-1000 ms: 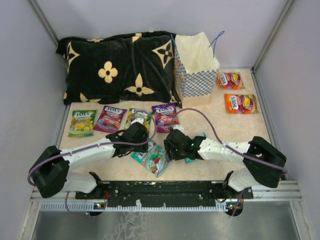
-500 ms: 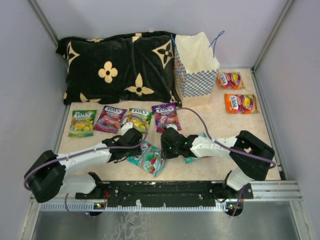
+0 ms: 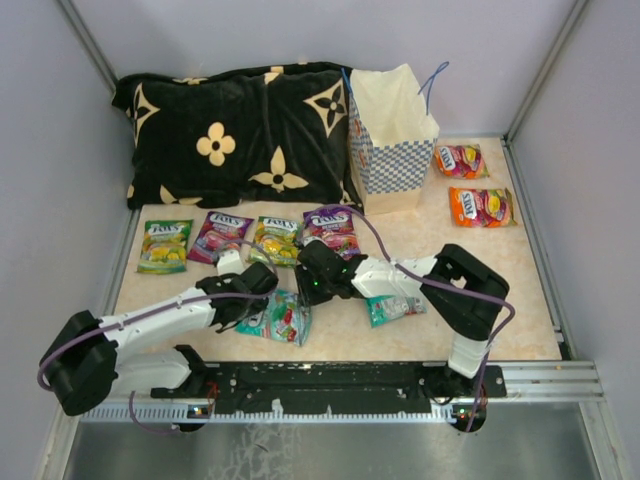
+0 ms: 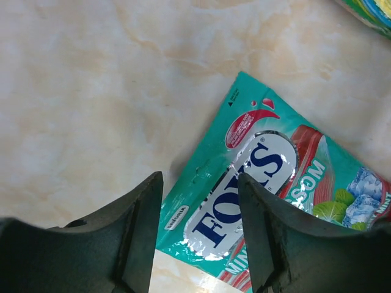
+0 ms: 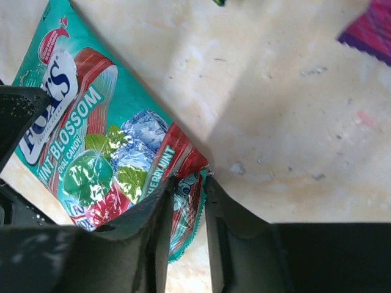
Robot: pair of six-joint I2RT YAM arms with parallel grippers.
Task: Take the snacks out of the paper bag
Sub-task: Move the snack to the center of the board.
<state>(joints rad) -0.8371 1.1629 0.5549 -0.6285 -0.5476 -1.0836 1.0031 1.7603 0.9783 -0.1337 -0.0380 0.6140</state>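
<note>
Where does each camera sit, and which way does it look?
Top external: above and behind the bases, looking down on the table; the left arm and right arm show.
Left wrist: on the left arm, facing down at the teal packet; its jaws show, apart.
Right wrist: on the right arm, facing down; its jaws pinch an edge of that packet.
Shared: all three views show the teal packet.

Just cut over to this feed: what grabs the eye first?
Both claws meet front and centre over one teal mint packet: the right claw pinches its edge, the left claw hangs open above it. Behind, a black flowered cushion fills the far left, the checkered paper bag upright beside it.
</note>
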